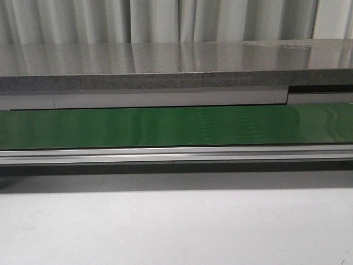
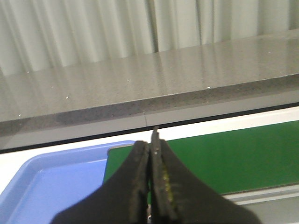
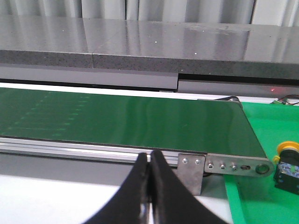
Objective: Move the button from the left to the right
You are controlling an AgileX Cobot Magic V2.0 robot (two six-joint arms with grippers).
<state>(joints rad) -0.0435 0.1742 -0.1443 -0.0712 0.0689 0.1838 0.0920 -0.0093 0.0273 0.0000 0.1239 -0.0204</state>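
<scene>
The button (image 3: pixel 286 148), a yellow-capped switch on a small black housing, sat on a green mat just past the right end of the conveyor belt (image 1: pixel 176 127), which suits either a finished move or another button. The left gripper (image 2: pixel 150 154) over the blue tray (image 2: pixel 56 179) and the right gripper (image 3: pixel 149 161) both had their matte black fingers pressed together, holding nothing.

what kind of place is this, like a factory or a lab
Probably a lab or test cell mocked up as a factory line. A green conveyor belt in an aluminium frame runs past a grey stone-look counter, a blue tray sits at its end, and pale curtains hang behind.
</scene>
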